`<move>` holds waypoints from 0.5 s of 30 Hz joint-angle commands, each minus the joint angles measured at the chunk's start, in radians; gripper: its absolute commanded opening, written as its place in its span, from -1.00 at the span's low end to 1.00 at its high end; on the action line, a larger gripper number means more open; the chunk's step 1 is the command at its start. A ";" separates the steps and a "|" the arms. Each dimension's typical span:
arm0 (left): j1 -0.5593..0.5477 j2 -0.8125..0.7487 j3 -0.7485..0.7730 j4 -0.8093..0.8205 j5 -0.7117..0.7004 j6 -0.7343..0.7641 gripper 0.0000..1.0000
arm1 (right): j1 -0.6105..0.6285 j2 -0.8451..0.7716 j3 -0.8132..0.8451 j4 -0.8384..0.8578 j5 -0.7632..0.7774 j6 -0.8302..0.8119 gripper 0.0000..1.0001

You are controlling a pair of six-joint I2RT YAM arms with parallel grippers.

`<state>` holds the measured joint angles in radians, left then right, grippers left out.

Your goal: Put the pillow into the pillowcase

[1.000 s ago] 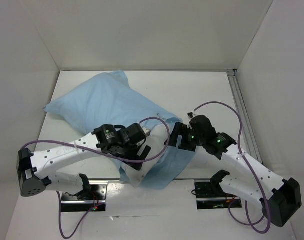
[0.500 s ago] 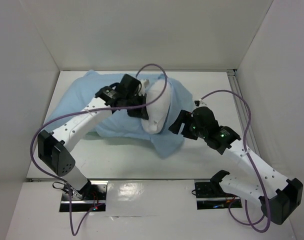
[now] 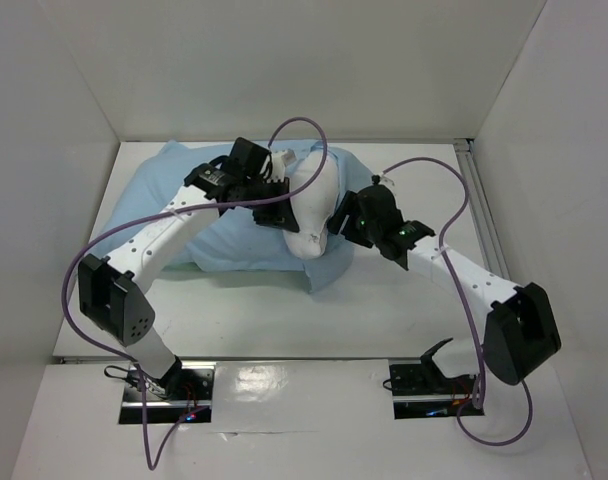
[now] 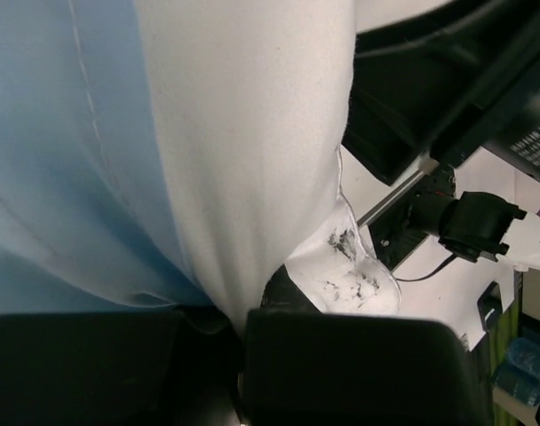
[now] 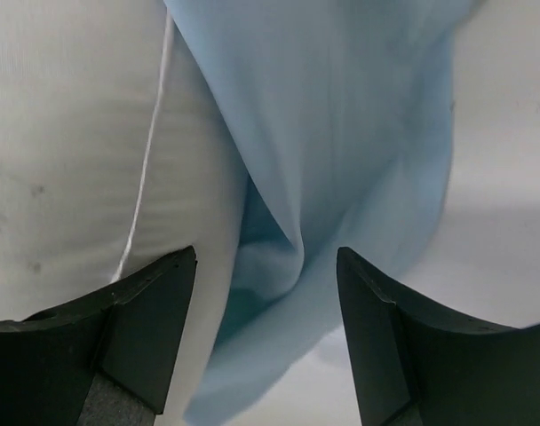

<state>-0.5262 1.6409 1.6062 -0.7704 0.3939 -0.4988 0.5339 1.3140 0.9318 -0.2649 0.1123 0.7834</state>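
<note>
The light blue pillowcase (image 3: 174,215) lies spread at the back left of the table. The white pillow (image 3: 312,205) bulges out of its right end. My left gripper (image 3: 276,196) is shut on the pillow's white cloth, which is pinched between its dark jaws (image 4: 242,318), with the blue pillowcase (image 4: 48,151) to their left. My right gripper (image 3: 340,222) stands open at the pillow's right side. In the right wrist view a hanging fold of pillowcase (image 5: 341,133) lies between its open fingers (image 5: 266,254), and the pillow (image 5: 66,160) presses against the left finger.
White walls enclose the table on three sides. A metal rail (image 3: 481,215) runs along the right edge. Purple cables loop over both arms (image 3: 304,130). The arm mounts (image 3: 424,385) sit at the near edge.
My left arm swung from the near middle to the back and shut on the pillow. My right gripper moved toward the back, to the pillowcase's open edge, its jaws narrowing a little.
</note>
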 commanded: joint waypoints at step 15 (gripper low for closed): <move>0.080 -0.050 0.032 0.148 0.223 -0.026 -1.00 | -0.126 0.372 0.312 0.222 -0.151 -0.155 0.38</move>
<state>-0.4561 1.6409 1.6062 -0.7284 0.5091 -0.5041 0.3836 1.6676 1.2011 -0.1261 0.0120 0.6552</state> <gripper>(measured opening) 0.050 0.693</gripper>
